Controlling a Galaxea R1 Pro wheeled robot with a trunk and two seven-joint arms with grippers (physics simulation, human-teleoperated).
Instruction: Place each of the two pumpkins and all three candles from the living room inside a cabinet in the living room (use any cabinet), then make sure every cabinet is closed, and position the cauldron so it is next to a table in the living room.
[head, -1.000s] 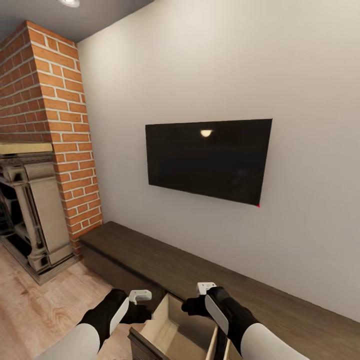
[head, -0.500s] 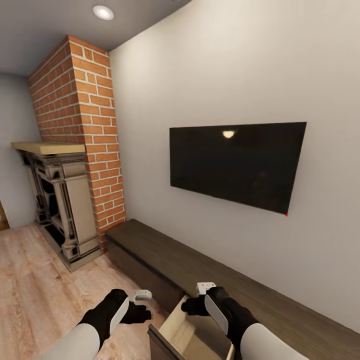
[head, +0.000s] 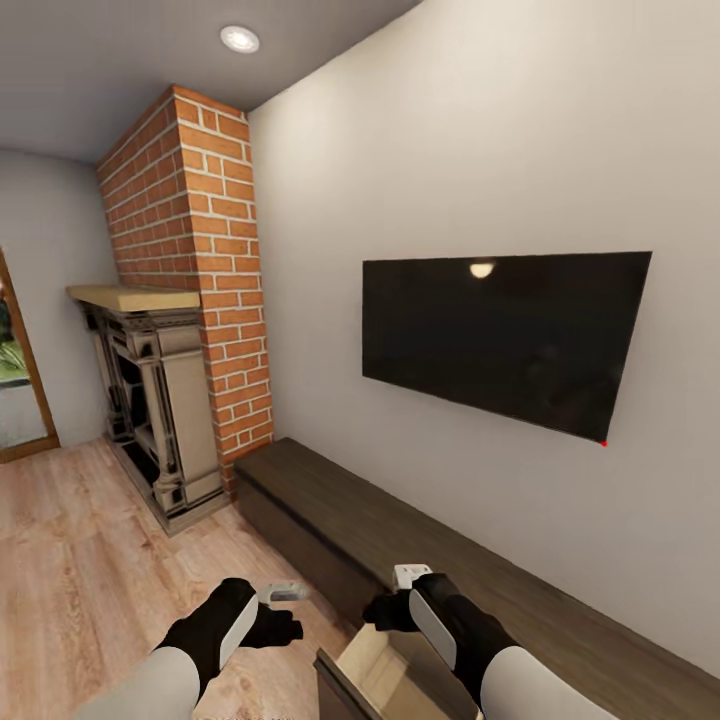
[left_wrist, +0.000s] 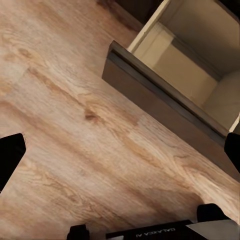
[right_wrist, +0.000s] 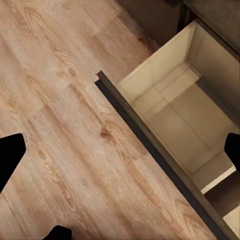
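A: Head view status?

B: Facing a pale wall. Wall-mounted black TV (head: 505, 340) at centre right of frame. Brick chimney column (head: 195, 280) at upper left, ornate fireplace surround (head: 150, 410) with a tan mantel just left of it. Recessed ceiling light (head: 240, 39) at top left. Doorway edge with wood trim (head: 25, 370) at far left.

A: Cabinet?

B: Long dark-brown cabinet (head: 420, 560) along the wall base, running from below the brick column toward lower right. One drawer (head: 375, 675) pulled out at bottom centre, beige inside. Nothing seen lying in the visible part.

A: Wrist views agree?

B: Yes. Left wrist: drawer (left_wrist: 187, 75) at upper right of frame, dark front edge over light wood floor (left_wrist: 75, 150). Right wrist: same drawer (right_wrist: 185, 120) at right of frame, with a second beige compartment beyond a divider at lower right corner. Floor (right_wrist: 50, 100) across the left.

A: Grippers?

B: Left gripper (head: 285, 592) at bottom left-centre of head view, over the floor beside the drawer. Right gripper (head: 410, 577) at bottom centre, above the open drawer. Both empty. In each wrist view, dark fingertips (left_wrist: 10, 155) (right_wrist: 10, 155) at opposite frame edges, so jaws spread wide on both.

A: Pumpkins, candles, cauldron, table?

B: Can't place them from these frames.
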